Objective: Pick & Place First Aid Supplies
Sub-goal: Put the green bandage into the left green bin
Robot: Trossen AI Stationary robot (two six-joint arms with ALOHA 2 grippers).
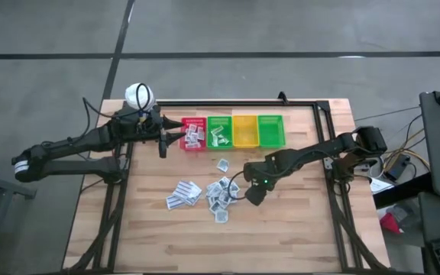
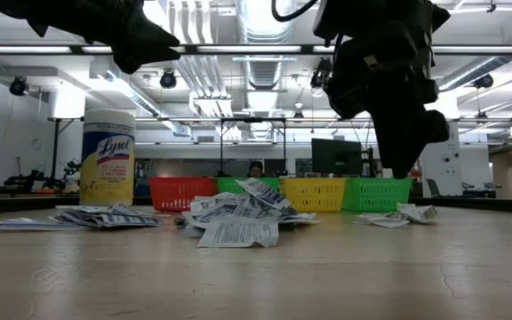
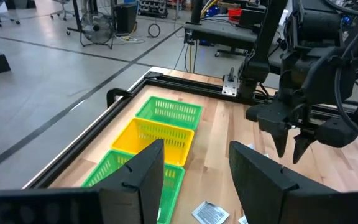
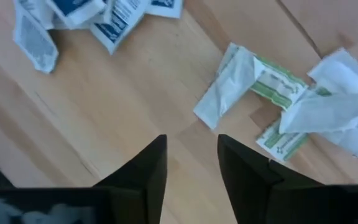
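Sachets [image 1: 218, 192] lie strewn over the middle of the wooden table [image 1: 296, 229] in the high view, a few already in the red bin [image 1: 193, 132] and green bin [image 1: 220, 131], the yellow bin [image 1: 245, 131] and a second green bin [image 1: 270, 130] beside them; the right gripper [image 1: 252, 195] hangs at the pile's right edge, and the left gripper [image 1: 161, 140] waits beside the red bin, near the white-capped bottle [image 1: 139, 96]. From table height the packets [image 2: 238, 229] look thin, light and crumpled, some lifting off the wood, so they should slide or flutter easily. The left wrist view shows its own fingers [image 3: 135, 180] apart and empty above the bins. The right wrist view shows its fingers [image 4: 148, 171] parted, holding nothing, over bare wood just beside a green-printed crumpled packet [image 4: 272, 87]; a raised fold looks the best place to pinch, since flat ones give little edge. Neighbouring packets overlap it and may be dragged along.
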